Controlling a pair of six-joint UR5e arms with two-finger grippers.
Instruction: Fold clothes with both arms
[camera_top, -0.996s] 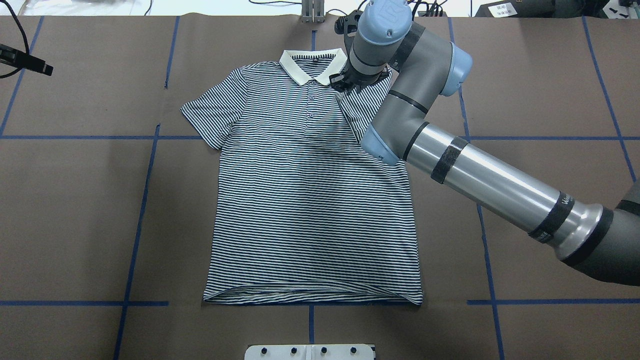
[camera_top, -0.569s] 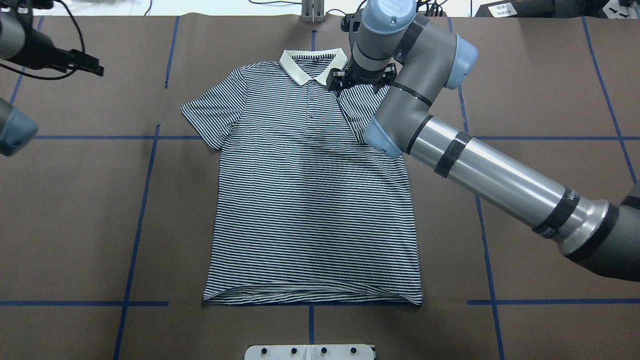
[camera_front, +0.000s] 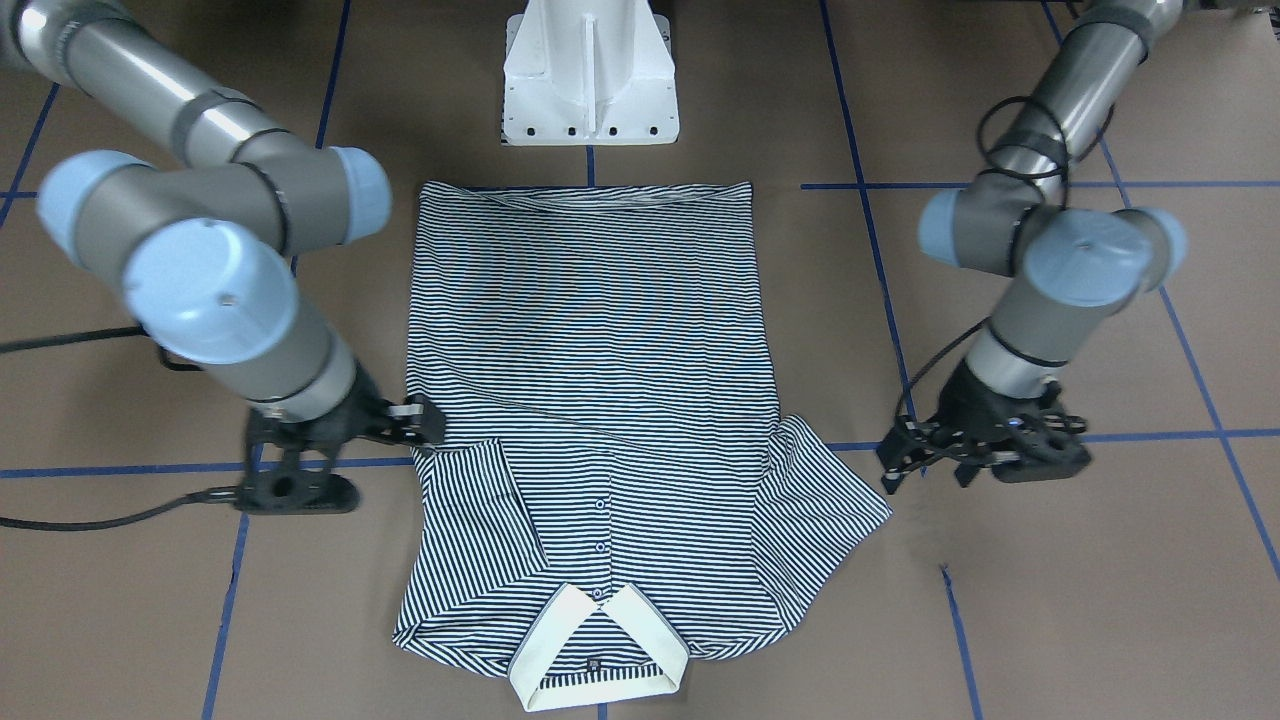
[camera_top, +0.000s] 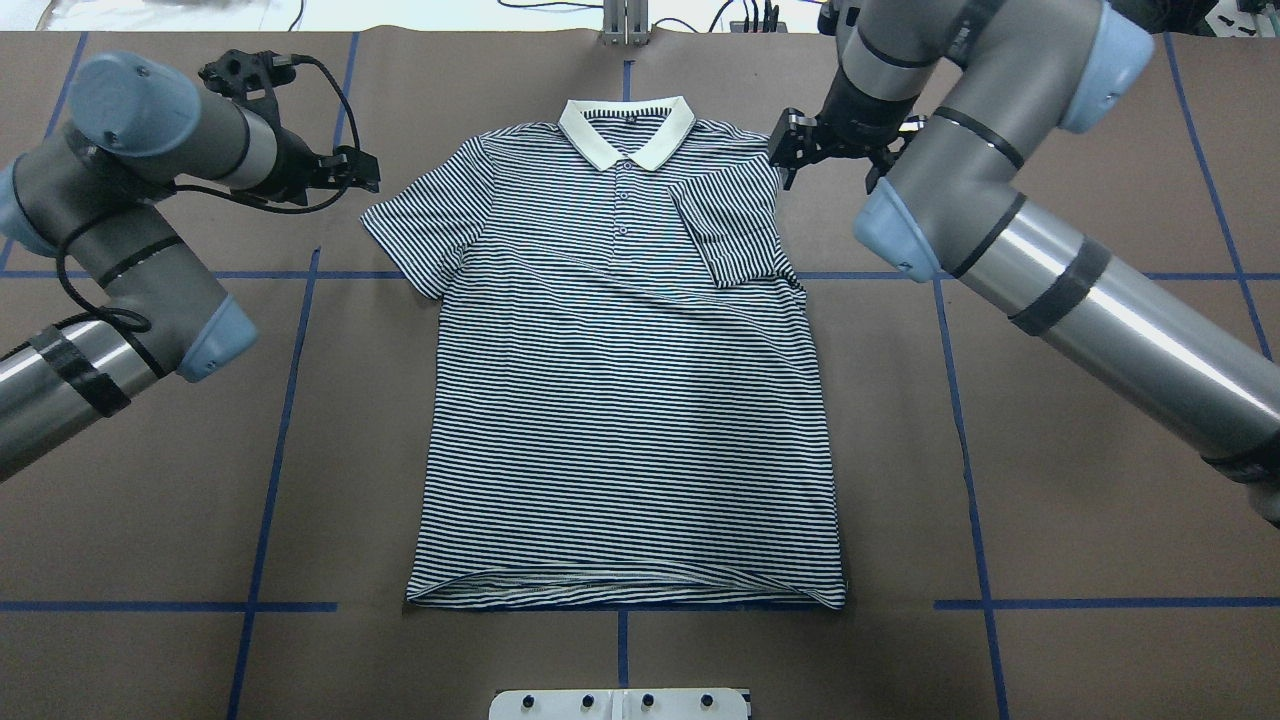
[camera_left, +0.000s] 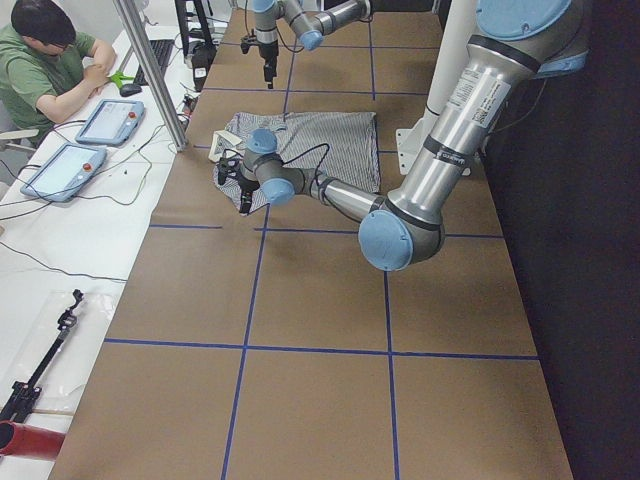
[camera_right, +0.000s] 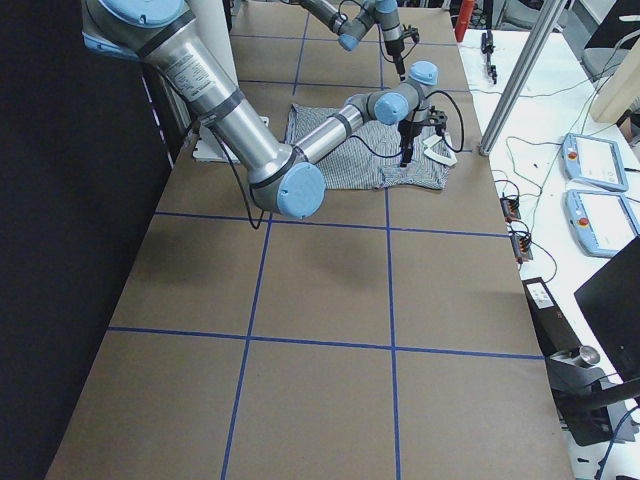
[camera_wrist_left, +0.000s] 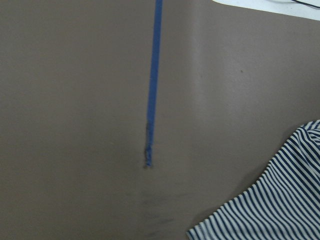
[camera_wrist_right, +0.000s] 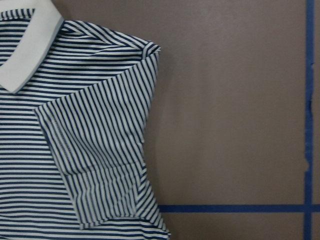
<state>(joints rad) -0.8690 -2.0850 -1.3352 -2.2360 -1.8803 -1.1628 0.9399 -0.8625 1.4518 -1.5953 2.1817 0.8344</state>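
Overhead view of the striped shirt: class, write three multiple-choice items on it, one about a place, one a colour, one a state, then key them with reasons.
1. Where does the plain cream-white collar of the navy-and-white striped polo shirt lie?
A) far from the white pedestal base
B) beside that base
C) under the hem

2. What colour are the tape lines on the brown table?
A) red
B) yellow
C) blue

3. How is the sleeve on the robot's right?
A) spread flat on the table
B) folded in over the chest
C) clamped in a pincer

Key: 1 A, the collar is at the overhead view's top, the base at its bottom; 2 C, the grid is blue; 3 B, it lies across the chest.
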